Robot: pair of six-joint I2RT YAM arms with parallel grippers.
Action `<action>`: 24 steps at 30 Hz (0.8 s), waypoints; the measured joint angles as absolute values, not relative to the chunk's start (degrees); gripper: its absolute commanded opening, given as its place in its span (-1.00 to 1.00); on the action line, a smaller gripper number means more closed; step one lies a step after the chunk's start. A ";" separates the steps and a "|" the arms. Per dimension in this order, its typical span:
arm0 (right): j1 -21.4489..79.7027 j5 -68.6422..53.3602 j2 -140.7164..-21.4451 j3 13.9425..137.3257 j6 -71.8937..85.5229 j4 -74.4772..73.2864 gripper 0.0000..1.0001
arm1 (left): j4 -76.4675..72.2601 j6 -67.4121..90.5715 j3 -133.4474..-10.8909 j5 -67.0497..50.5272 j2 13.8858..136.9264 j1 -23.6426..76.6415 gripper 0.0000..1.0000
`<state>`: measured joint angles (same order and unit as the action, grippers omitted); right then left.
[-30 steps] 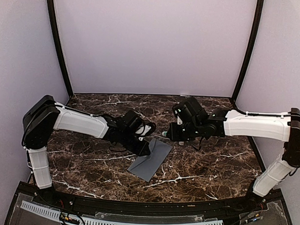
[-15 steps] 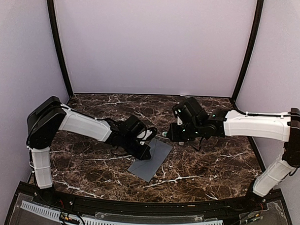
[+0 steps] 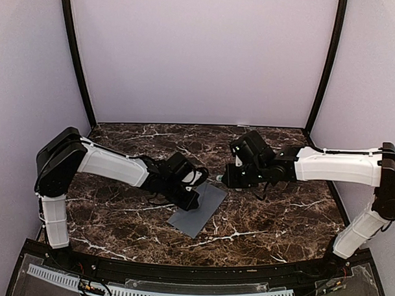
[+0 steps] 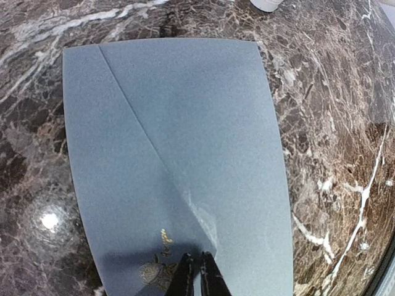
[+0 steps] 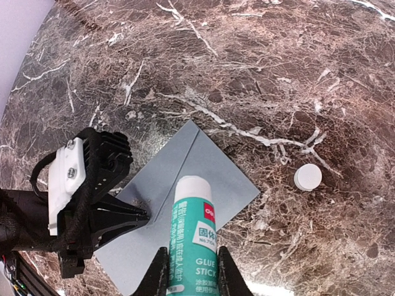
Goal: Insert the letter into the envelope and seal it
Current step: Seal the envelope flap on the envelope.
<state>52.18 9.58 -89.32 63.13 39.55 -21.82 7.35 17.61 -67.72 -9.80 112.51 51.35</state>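
Grey envelope (image 3: 199, 214) lies flat on the dark marble table (image 3: 279, 222), skewed, roughly mid-table between the two arms. The flap is folded down, and its edge shows as a diagonal line across the face (image 4: 185, 142). In the right wrist view one corner points away from the camera (image 5: 216, 161).

Left gripper (image 3: 193, 202) is down on the envelope's left side. The fingers are pinched together with only a hairline gap and nothing between them (image 4: 199, 275). The tips rest on the paper near its edge, and there are small yellowish marks on the paper just beside them. The right wrist view shows the same black fingers reaching onto the envelope from the left (image 5: 143, 213).

Right gripper (image 5: 190, 274) is clamped on a glue stick (image 5: 192, 231) with a teal label and a white tip, uncapped. The tip points at the envelope; from above it sits near the envelope's far corner (image 3: 218, 178). I can't tell whether it touches.

A white round cap (image 5: 307, 177) lies on the marble off to the envelope's side, well clear of both grippers.
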 measured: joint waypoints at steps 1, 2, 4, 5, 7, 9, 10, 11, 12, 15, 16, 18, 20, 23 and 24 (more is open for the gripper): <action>52.12 9.74 -89.25 63.00 39.57 -21.80 -0.92 | 7.49 17.23 -67.79 -8.84 112.51 51.40 -0.88; 52.10 9.80 -89.17 62.89 39.57 -21.82 -0.92 | 7.51 17.08 -67.79 -8.25 112.49 51.40 -0.88; 52.05 10.07 -88.64 62.59 39.64 -21.82 -0.92 | 7.51 16.78 -67.40 -6.76 112.20 51.40 -0.88; 52.05 10.15 -88.36 62.52 39.68 -21.85 -0.92 | 7.42 16.67 -66.85 -5.85 111.87 51.40 -0.88; 52.05 10.26 -87.79 62.41 39.75 -21.67 -0.92 | 7.42 16.60 -65.60 -4.14 110.85 51.40 -0.88; 52.03 10.35 -87.18 62.17 39.77 -21.43 -0.91 | 7.77 16.58 -64.07 -2.42 109.38 51.33 -0.88; 52.03 10.37 -87.05 62.08 39.77 -21.26 -0.91 | 8.14 16.53 -63.48 -1.72 108.71 51.29 -0.88; 52.01 10.35 -86.87 61.91 39.77 -21.08 -0.91 | 8.62 16.49 -63.13 -1.28 108.25 51.27 -0.88; 51.96 10.37 -86.78 61.80 39.79 -21.02 -0.91 | 9.15 16.36 -62.87 -0.84 107.87 51.27 -0.88; 51.79 10.35 -86.78 61.71 39.79 -20.93 -0.92 | 10.48 15.77 -63.16 -0.40 107.63 51.27 -0.88; 51.79 10.35 -86.76 61.69 39.79 -20.93 -0.92 | 11.14 15.59 -63.57 -0.38 107.63 51.27 -0.88; 51.75 10.35 -86.76 61.67 39.79 -20.93 -0.91 | 13.10 15.33 -64.51 -0.51 107.63 51.27 -0.88; 51.75 10.35 -86.76 61.65 39.79 -20.84 -0.91 | 14.63 15.09 -65.69 -0.78 107.66 51.27 -0.89; 51.75 10.35 -86.54 61.43 39.92 -20.73 -0.91 | 15.20 14.57 -67.64 -1.02 107.66 51.24 -0.91; 51.75 10.33 -86.48 61.39 39.99 -20.69 -0.91 | 15.11 14.46 -68.05 -1.02 107.66 51.24 -0.91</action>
<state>51.75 10.33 -86.48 61.39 39.99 -20.69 15.11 14.46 -68.05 -1.02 107.66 51.24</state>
